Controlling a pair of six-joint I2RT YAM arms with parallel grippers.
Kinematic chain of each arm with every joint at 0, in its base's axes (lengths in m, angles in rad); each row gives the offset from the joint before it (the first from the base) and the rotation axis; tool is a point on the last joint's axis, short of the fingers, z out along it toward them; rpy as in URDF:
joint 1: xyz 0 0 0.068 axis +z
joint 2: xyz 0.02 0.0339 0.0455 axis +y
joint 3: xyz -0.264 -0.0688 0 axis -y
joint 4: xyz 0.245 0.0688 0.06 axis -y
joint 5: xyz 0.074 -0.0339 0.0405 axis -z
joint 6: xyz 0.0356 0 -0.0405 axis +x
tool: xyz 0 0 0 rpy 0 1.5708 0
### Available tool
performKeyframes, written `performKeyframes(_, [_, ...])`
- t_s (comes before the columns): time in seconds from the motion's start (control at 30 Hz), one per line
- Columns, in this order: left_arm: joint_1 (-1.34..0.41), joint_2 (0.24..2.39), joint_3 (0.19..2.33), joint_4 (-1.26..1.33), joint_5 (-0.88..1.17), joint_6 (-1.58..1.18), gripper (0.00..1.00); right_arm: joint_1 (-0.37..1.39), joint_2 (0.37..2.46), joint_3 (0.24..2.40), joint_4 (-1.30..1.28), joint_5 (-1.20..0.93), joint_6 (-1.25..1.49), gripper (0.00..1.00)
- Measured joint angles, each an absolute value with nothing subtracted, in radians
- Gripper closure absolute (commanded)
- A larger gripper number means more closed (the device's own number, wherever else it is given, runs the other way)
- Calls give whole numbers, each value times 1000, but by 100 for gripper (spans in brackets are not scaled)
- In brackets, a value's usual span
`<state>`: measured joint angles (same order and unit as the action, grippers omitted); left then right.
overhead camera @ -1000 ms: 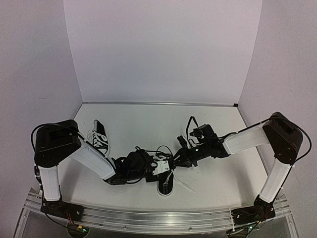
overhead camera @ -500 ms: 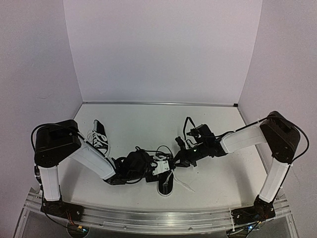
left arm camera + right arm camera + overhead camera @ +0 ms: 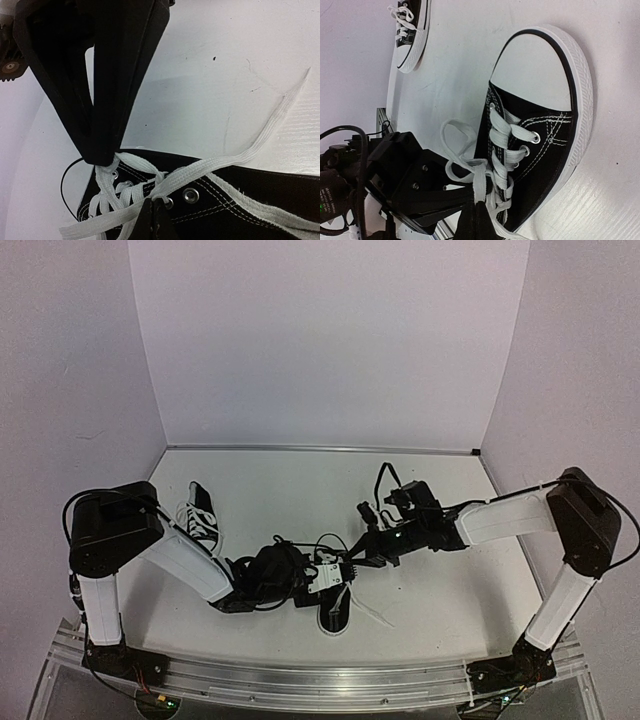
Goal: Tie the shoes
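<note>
1. Near shoe (image 3: 335, 615) sits on the tabletop (image 3: 300, 490) at the near middle, between the two arms. Its toe cap points away from the near edge, and both wrists crowd over its lace-up section.
2. Far shoe (image 3: 202, 518) lies well apart on the left side of the tabletop, beside the left arm, with no fingers on it. Its laces look like a loose bundle, but it's too small to tell if they are tied.
3. Left fingers (image 3: 122, 75) are pressed together, tips pinching the lace (image 3: 220, 165) right at the top eyelets of the near shoe.
4. Right fingers (image 3: 472, 227) are also clamped tight. The lace strands converge at their tips just above the tongue, so I read that as a pinch on the lace.
5. A loop (image 3: 451, 137) stands out to the side of the eyelets, between the two sets of fingers, with strands crossing just below it.
6. One free end (image 3: 285, 110) trails flat across the tabletop, away from the shoe.
7. Progress, my read: early to middle on the first shoe. Lace is threaded through the eyelets and a loop is formed, but no finished bow shows.
8. Left to do: wrap, pull through and tighten on the near shoe, then probably the whole job on the far shoe.
</note>
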<state>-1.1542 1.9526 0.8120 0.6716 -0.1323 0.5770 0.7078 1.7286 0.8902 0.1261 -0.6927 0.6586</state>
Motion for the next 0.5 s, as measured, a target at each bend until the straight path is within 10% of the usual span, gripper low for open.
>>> performKeyframes(0.5, [-1158, 1980, 855, 701, -168, 568, 100, 708, 1726, 877, 127, -689, 659, 100])
